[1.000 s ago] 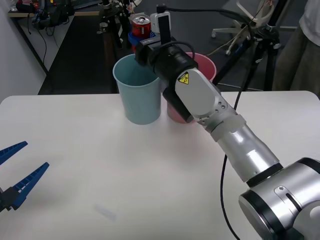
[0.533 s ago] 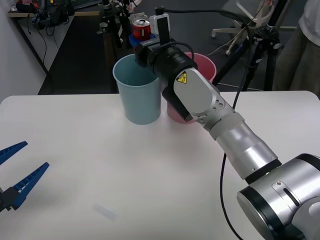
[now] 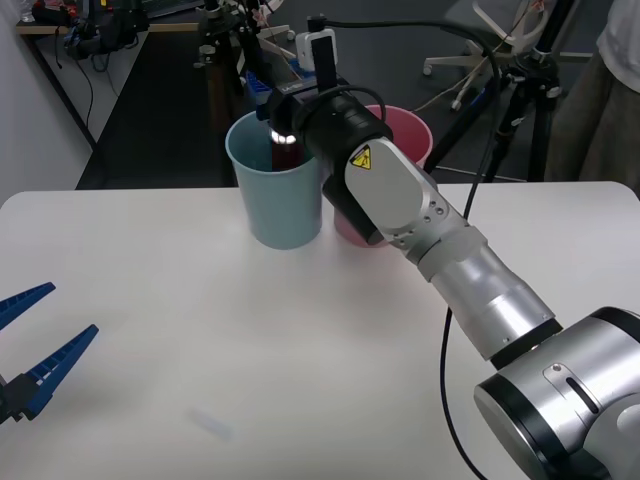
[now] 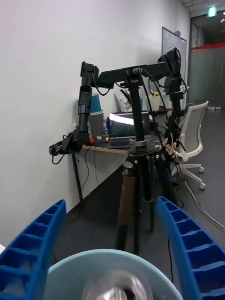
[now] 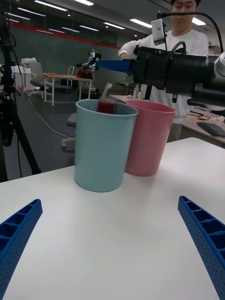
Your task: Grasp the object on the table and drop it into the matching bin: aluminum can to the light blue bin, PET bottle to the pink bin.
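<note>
The red aluminum can (image 3: 285,150) is a blur at the mouth of the light blue bin (image 3: 285,205), loose and partly below the rim. My right gripper (image 3: 283,88) hangs open just above that bin, holding nothing. In the right wrist view its fingers (image 4: 42,243) stand wide apart over the bin's rim (image 4: 70,276), with the blurred can (image 4: 117,288) beneath. The left wrist view shows the can (image 5: 108,105) at the blue bin's (image 5: 101,150) rim, beside the pink bin (image 5: 147,136). My left gripper (image 3: 72,310) rests open low over the white table's (image 3: 200,330) left edge.
The pink bin (image 3: 405,130) stands touching the blue one on its right, partly hidden by my right arm (image 3: 440,240). Black tripods (image 3: 530,90) and an office chair (image 3: 480,40) stand on the floor beyond the table's far edge.
My right gripper has opened and let go of the can, which has dropped from between the fingers into the mouth of the light blue bin. The left arm has not moved.
</note>
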`<state>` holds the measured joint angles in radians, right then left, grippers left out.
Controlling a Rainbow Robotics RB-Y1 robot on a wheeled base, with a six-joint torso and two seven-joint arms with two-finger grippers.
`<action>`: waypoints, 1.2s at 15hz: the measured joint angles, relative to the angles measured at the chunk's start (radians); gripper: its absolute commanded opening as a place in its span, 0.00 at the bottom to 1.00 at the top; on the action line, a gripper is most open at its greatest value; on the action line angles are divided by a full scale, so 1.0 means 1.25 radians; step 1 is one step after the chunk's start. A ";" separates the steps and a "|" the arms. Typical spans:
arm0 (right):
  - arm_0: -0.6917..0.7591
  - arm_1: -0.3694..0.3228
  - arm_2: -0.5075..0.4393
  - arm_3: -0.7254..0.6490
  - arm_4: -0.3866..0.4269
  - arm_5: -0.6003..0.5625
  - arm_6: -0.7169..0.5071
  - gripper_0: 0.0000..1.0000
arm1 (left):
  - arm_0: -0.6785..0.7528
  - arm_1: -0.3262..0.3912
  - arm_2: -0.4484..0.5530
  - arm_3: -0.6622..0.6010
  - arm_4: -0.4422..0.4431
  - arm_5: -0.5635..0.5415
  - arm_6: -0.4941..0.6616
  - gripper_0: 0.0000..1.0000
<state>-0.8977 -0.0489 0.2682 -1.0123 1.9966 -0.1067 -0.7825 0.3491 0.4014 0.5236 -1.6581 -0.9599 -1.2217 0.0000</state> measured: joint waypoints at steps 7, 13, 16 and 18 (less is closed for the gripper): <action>0.000 0.000 0.009 0.000 -0.005 0.009 0.000 1.00 | 0.000 0.000 0.000 0.000 0.000 0.000 0.000 1.00; 0.038 -0.005 0.011 -0.061 -0.016 0.014 0.000 1.00 | 0.000 0.000 0.000 0.000 0.000 0.000 0.000 1.00; 0.127 -0.027 0.013 -0.187 -0.015 -0.009 0.001 1.00 | 0.000 0.000 0.000 0.000 0.000 0.000 0.000 1.00; 0.214 -0.053 0.013 -0.304 -0.016 -0.038 0.000 1.00 | 0.000 0.000 0.000 0.000 0.000 0.000 0.000 1.00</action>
<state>-0.6299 -0.1149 0.2851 -1.3929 1.9764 -0.1541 -0.7820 0.3490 0.4014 0.5236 -1.6580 -0.9599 -1.2217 0.0000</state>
